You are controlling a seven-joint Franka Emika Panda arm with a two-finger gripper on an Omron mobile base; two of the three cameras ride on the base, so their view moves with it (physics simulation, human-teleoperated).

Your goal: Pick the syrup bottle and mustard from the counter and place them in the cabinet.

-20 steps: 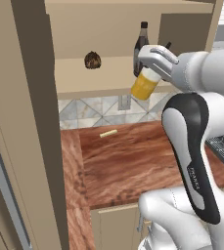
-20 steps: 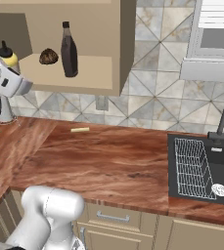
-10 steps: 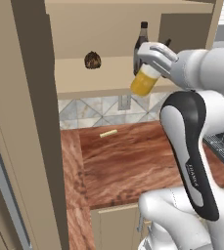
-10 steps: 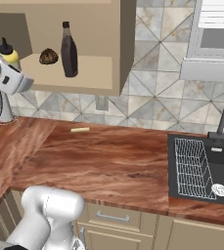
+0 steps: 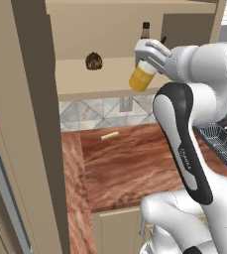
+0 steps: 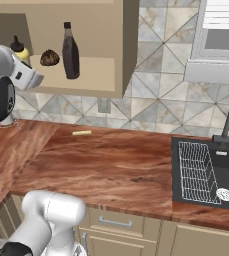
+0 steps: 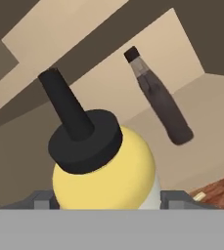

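Claw: the gripper (image 5: 147, 62) is closed on the mustard (image 5: 141, 78), clamping it around the upper body; in the hand view the yellow shoulder sits between the two fingers.
Mustard, place: in the air just in front of the cabinet (image 5: 110, 79) shelf edge, at about shelf height, well above the counter (image 5: 130, 163). It is not yet resting on the shelf.
Mustard, axis: long axis tilted off upright. In the left base view the yellow bottom hangs down and toward the left, and the nozzle end goes up into the claw. In the hand view the black nozzle (image 7: 64, 105) points up and away, toward the cabinet interior.
Counter: a small pale stick (image 5: 109, 135) lies on it near the tiled wall, below the shelf; no bottle stands on the counter as far as the views show.
Syrup (image 6: 70, 51): already on the cabinet shelf, upright, cap up, long axis vertical; right of a small dark brown lump (image 6: 49, 58) on the same shelf.
Done: by my reading, half of the task, as the syrup is stored.
Left: carry the mustard over the shelf board, set it down upright near the syrup, release, back out.
Risk: the tilt may tip the bottle on release.
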